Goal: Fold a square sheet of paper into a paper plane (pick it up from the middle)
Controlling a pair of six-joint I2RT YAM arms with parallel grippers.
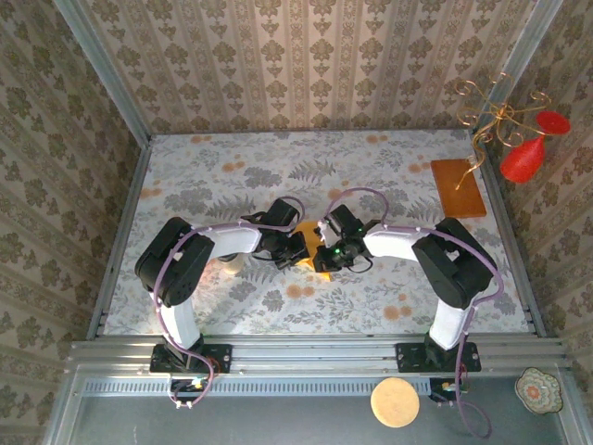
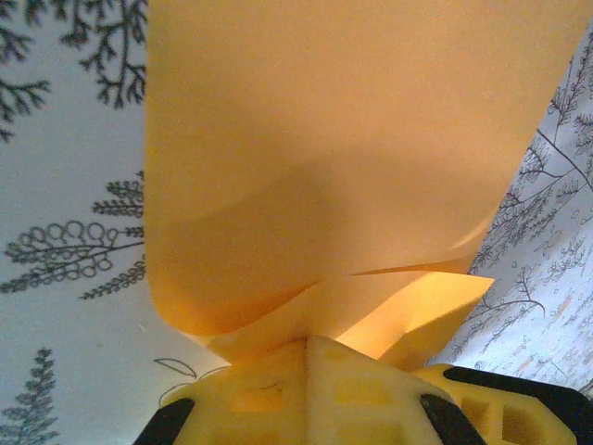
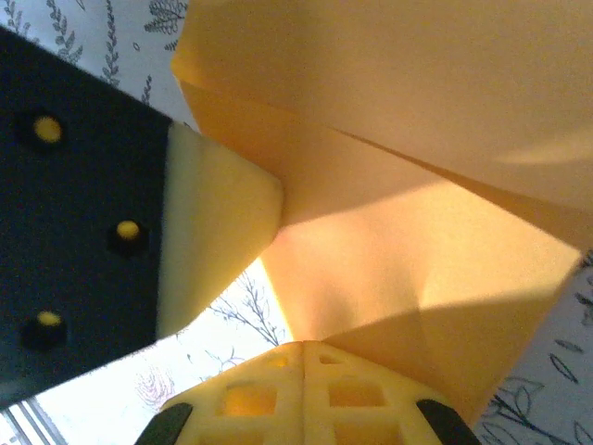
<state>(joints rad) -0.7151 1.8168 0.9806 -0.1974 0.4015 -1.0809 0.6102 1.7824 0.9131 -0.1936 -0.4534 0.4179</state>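
Observation:
The square sheet of paper [image 1: 307, 231], bright orange-yellow, lies on the table's middle between both grippers, bent into overlapping layers with creases. My left gripper [image 1: 298, 247] is shut on it. In the left wrist view its yellow fingertips [image 2: 310, 343] meet on the sheet's lower fold [image 2: 334, 167], which curls upward. My right gripper [image 1: 325, 252] is shut on the sheet too. In the right wrist view its fingertips [image 3: 301, 348] pinch a creased corner of the sheet [image 3: 408, 232]. The left gripper's finger [image 3: 208, 232] presses the sheet just to the left.
A brown-orange stiff board [image 1: 459, 187] lies at the table's right edge, under a gold wire stand with red ornaments [image 1: 523, 158]. A round cork disc [image 1: 396, 402] and a small dish [image 1: 538, 389] sit in front of the arm bases. Metal rails [image 1: 315, 350] border the floral table.

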